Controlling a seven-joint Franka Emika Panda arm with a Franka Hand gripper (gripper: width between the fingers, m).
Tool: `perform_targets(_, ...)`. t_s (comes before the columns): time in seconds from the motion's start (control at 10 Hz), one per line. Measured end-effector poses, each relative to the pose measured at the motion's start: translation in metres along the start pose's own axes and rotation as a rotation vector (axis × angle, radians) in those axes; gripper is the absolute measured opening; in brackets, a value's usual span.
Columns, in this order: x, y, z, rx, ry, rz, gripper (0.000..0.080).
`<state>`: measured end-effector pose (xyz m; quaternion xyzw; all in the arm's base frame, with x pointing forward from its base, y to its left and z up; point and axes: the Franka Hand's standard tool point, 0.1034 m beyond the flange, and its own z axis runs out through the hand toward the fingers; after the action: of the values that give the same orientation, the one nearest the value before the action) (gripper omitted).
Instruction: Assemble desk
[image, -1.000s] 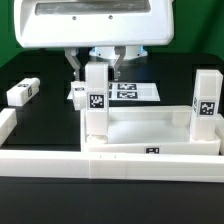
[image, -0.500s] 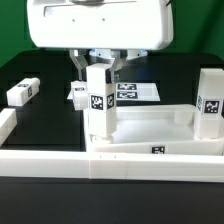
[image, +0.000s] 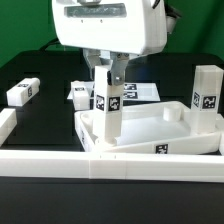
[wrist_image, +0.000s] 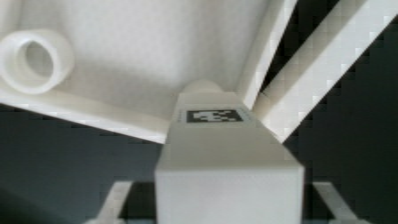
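Note:
My gripper (image: 108, 72) is shut on an upright white desk leg (image: 108, 105) with a tag on its side. The leg's lower end sits at the near left corner of the white tray-like tabletop (image: 150, 128). In the wrist view the held leg (wrist_image: 222, 150) fills the space between the two fingers (wrist_image: 118, 200), above the tabletop (wrist_image: 143, 80) and a round corner socket (wrist_image: 32, 60). A second leg (image: 205, 100) stands upright at the tabletop's right corner.
Two loose legs lie on the black table, one (image: 22, 92) at the exterior view's left and one (image: 80, 95) behind the held leg. The marker board (image: 138, 92) lies further back. A long white border rail (image: 60, 165) runs along the front.
The gripper and the held leg have shifted toward the exterior view's right. The tabletop has swung with them and now sits skewed against the front rail.

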<state>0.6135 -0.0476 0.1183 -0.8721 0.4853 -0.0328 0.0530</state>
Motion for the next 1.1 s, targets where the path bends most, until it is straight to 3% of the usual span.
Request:
perform_targets(0.3,-0.0014,-0.0021,0.0000,0.005,0.001,0.113,0.0294)
perform_targets(0.4,-0.0016,-0.0022,0.0001,0.005,0.000,0.094,0.0372)
perform_targets(0.5,-0.0015,-0.0023,0.0000,0.005,0.001,0.055,0.0372)
perform_targets(0.6,-0.0013,-0.0026,-0.0002,0.005,0.001,0.014,0.0567)
perform_targets(0.7,-0.0014,-0.0026,-0.0002,0.005,0.001,-0.010,0.0624)
perform_targets(1.1,-0.0008,-0.0020,0.0000,0.002,0.004,-0.317,0.0648)
